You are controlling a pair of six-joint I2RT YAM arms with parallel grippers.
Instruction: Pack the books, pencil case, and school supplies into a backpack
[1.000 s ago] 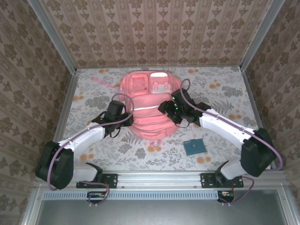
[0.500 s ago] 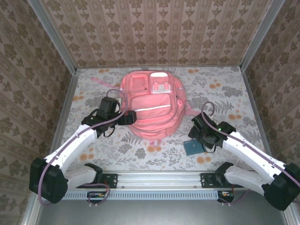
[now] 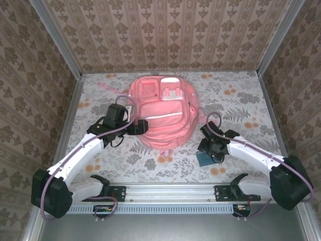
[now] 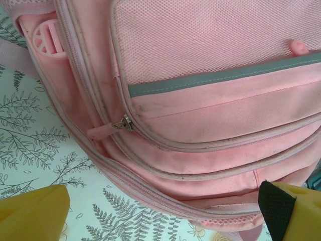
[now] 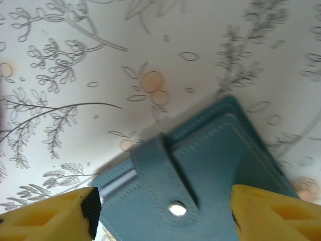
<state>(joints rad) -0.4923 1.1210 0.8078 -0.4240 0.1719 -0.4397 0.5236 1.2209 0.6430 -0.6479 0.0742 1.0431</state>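
The salmon-pink backpack point(image 3: 161, 113) lies flat mid-table, front pockets up. My left gripper point(image 3: 141, 126) hovers at its left lower side, open. In the left wrist view its yellow fingertips point(image 4: 32, 213) stand wide apart over the backpack point(image 4: 210, 115), near a closed zipper pull point(image 4: 123, 123), with nothing between them. The small teal book point(image 3: 204, 159) with a snap strap lies on the table at the front right. My right gripper point(image 3: 210, 149) is right above it, open. In the right wrist view the right gripper point(image 5: 163, 216) has the teal book point(image 5: 200, 165) spanning between its fingers. The pencil case and school supplies are out of view.
A pink strap point(image 3: 108, 86) trails from the backpack toward the back left. Wallpapered walls close in the floral table on three sides. A metal rail point(image 3: 165, 191) with both arm bases runs along the near edge.
My right arm has left the backpack's right side and swung down to the teal book at the front right. My left gripper has opened wide beside the backpack.
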